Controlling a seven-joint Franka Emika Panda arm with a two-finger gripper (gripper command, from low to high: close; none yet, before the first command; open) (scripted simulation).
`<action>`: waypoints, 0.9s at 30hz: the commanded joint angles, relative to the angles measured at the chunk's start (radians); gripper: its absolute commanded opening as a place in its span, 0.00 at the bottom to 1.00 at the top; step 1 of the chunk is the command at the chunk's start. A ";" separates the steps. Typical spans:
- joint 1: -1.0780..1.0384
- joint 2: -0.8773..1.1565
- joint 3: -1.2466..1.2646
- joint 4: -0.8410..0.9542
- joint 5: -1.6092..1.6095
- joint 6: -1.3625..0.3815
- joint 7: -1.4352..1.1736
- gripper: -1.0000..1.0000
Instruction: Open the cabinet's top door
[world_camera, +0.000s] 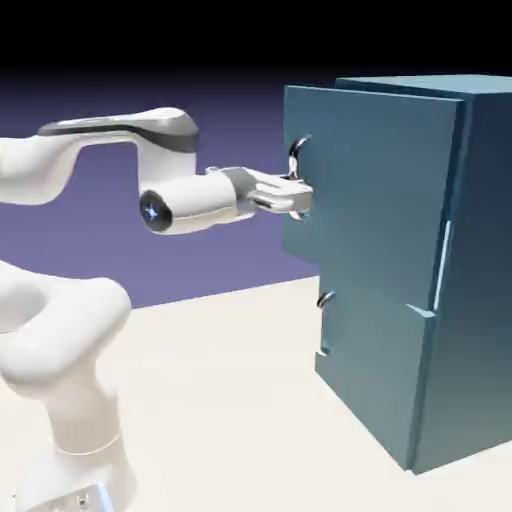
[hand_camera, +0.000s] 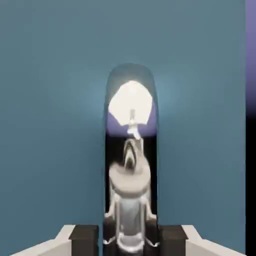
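The teal-blue cabinet (world_camera: 485, 280) stands at the exterior view's right. Its top door (world_camera: 370, 190) is swung a little out from the body, with a pale gap along its hinge side. My gripper (world_camera: 303, 197) reaches in level from the left and is shut on the door's curved silver handle (world_camera: 298, 152). In the hand view the handle (hand_camera: 131, 150) rises large and mirror-like between my two fingertips (hand_camera: 84, 237), and the gripper (hand_camera: 128, 240) is closed around its lower part. The door panel (hand_camera: 50, 125) fills the picture behind it.
Below the top door sits the shorter lower door (world_camera: 365, 360) with its small handle (world_camera: 324, 300), flush with the cabinet. The cabinet rests on a pale table (world_camera: 220, 400). My arm's base and elbow (world_camera: 60, 340) fill the lower left.
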 joint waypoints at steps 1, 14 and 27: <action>0.012 -0.009 -0.036 -0.019 -0.036 -0.031 0.001 0.00; 0.013 -0.027 -0.508 -0.128 -0.517 -0.418 -0.022 0.00; 0.000 0.279 -0.978 0.042 -1.013 -0.847 -0.162 0.00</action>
